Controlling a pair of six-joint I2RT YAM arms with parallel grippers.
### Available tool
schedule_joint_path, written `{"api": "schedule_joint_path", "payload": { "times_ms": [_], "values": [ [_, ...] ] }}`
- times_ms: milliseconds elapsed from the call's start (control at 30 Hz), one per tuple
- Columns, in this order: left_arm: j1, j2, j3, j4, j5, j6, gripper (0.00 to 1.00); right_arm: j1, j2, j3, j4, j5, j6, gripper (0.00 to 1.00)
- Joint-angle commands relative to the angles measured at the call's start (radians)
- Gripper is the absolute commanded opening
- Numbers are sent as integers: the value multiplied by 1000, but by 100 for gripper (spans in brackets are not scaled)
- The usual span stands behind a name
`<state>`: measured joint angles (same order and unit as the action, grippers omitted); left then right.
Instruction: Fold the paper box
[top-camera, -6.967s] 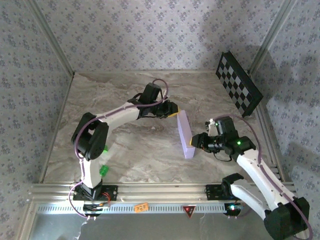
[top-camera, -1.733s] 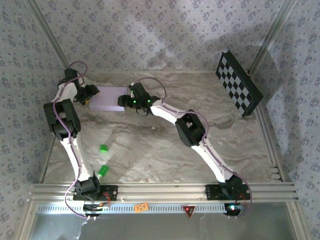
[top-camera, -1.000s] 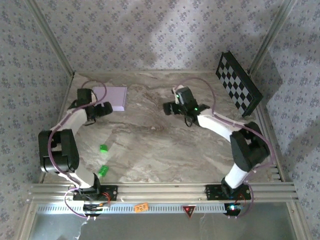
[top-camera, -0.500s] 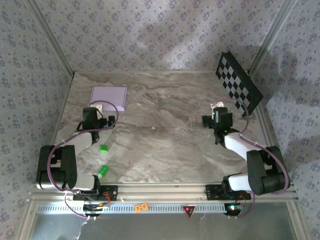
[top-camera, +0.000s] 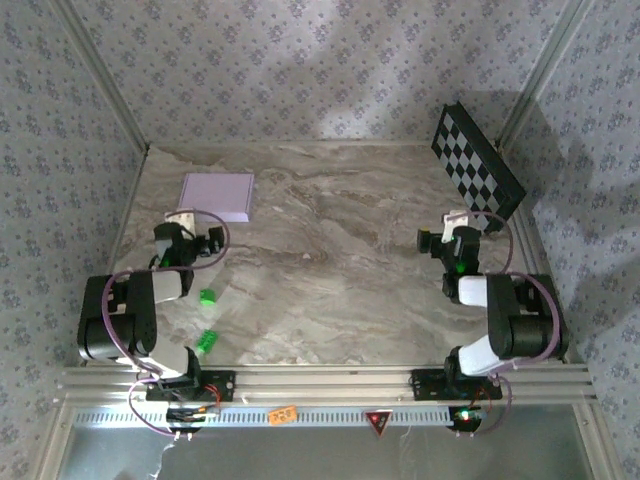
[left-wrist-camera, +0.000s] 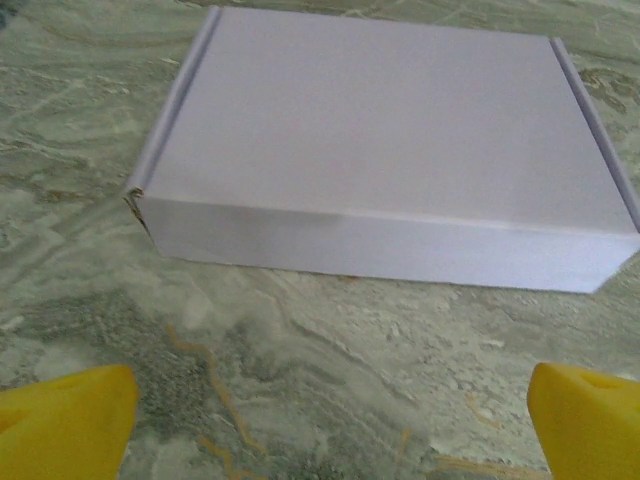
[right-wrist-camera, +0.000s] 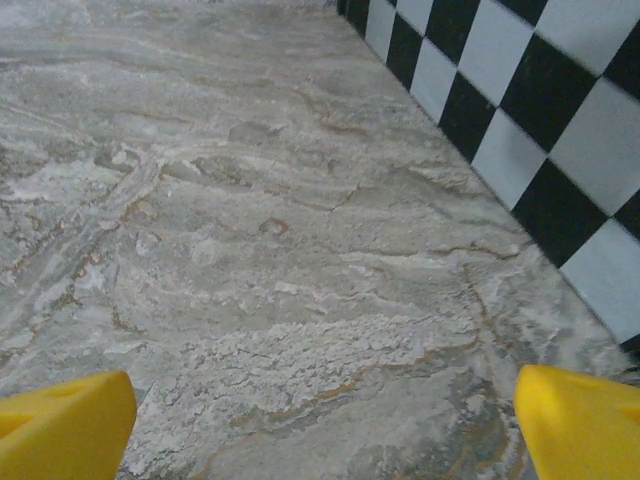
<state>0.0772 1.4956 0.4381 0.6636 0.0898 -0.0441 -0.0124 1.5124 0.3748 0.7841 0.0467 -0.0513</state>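
The paper box (top-camera: 216, 195) lies flat and closed, a squarish lavender box at the back left of the marble table (top-camera: 330, 260). In the left wrist view the paper box (left-wrist-camera: 390, 180) sits a short way ahead of the yellow fingertips (left-wrist-camera: 70, 420), apart from them. My left gripper (top-camera: 203, 240) hovers just in front of the box, open and holding nothing. The left gripper (left-wrist-camera: 325, 440) has only bare marble between its tips. My right gripper (top-camera: 440, 239) is at the right side, open and holding nothing. The right gripper (right-wrist-camera: 320, 440) stands over bare marble.
A black-and-white checkerboard panel (top-camera: 478, 167) leans at the back right; the checkerboard panel (right-wrist-camera: 520, 110) is close to the right of the right gripper. Two small green pieces (top-camera: 207, 297) lie near the folded left arm. Patterned walls enclose the table.
Both arms have pulled back toward their bases and folded up, the grippers opening wide. The box has gone from standing on edge near the middle to lying flat at the back left.
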Motion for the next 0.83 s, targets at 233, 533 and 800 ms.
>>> {"api": "schedule_joint_path", "payload": {
  "times_ms": [233, 533, 800],
  "values": [
    [-32, 38, -31, 161, 13, 39, 100, -21, 23, 10, 58, -36, 22, 99],
    [-37, 38, -30, 162, 1, 40, 100, -19, 23, 10, 61, -32, 21, 99],
    [-38, 38, -30, 162, 1, 40, 100, -23, 21, 7, 62, -40, 23, 99]
  ]
}}
